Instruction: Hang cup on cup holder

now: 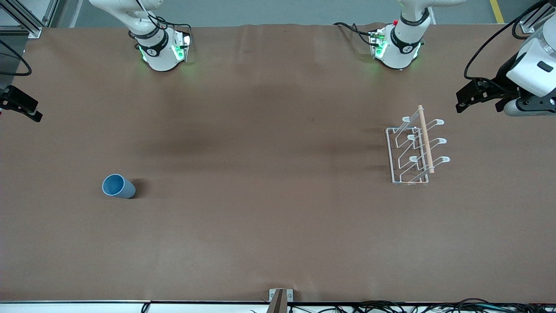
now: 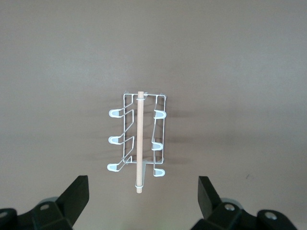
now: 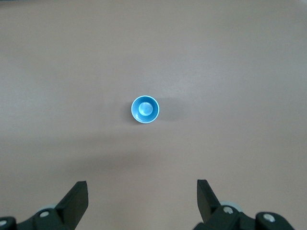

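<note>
- The cup (image 1: 118,186), a small light blue handleless plastic tumbler with a slight taper, stands upright, mouth up, on the brown table (image 1: 260,226) toward the right arm's end, nearer to the front camera than both robot bases.
- The cup holder (image 1: 415,150), a white wire rack with looped prongs and a light wooden rod along its top, stands toward the left arm's end, well apart from the cup.
- The right gripper (image 3: 141,201) hangs high over the table close to the cup, fingers spread wide and empty.
- The left gripper (image 2: 144,201) hangs over the table just beside the rack, likewise spread wide and empty; this arm waits.
- Handling, as a judgement: the cup looks light, stiff and smooth, so it may slip or tip under a glancing touch.
- Best hold seems across the wall near the rim, one finger inside and one outside, leaving the mouth free to go over a prong.
</note>
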You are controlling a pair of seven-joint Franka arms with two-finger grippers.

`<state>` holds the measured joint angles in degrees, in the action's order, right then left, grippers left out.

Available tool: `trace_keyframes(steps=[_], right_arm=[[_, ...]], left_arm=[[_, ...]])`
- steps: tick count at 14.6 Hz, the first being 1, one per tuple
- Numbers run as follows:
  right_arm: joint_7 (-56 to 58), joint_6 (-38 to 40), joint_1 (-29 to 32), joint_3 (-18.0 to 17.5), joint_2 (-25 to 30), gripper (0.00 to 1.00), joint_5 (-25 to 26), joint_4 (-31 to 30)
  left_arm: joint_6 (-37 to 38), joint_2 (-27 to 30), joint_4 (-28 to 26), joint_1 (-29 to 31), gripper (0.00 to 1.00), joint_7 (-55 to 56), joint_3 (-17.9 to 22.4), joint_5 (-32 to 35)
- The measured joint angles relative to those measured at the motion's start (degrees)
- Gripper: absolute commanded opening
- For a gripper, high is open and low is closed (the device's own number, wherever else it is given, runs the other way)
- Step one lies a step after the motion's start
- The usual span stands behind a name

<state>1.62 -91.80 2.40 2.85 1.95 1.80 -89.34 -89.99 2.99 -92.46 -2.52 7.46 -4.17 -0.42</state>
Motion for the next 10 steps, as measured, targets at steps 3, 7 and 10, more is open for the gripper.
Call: trace_keyframes(steps=[3, 7, 10], right_arm=[[0.0, 0.0, 0.0, 0.0, -0.01, 1.0, 0.0, 0.0], [0.06, 0.0, 0.0, 0.0, -0.02, 1.0, 0.0, 0.0], [0.66, -0.02, 0.0, 0.0, -0.78, 1.0, 0.0, -0.02]], left_arm=[[0.0, 0.0, 0.0, 0.0, 1.0, 0.0, 0.04, 0.0], [-0.01, 0.0, 0.02, 0.0, 1.0, 0.07, 0.14, 0.0], [-0.02, 0.03, 0.12, -0.3, 1.0, -0.09, 1.6, 0.0]])
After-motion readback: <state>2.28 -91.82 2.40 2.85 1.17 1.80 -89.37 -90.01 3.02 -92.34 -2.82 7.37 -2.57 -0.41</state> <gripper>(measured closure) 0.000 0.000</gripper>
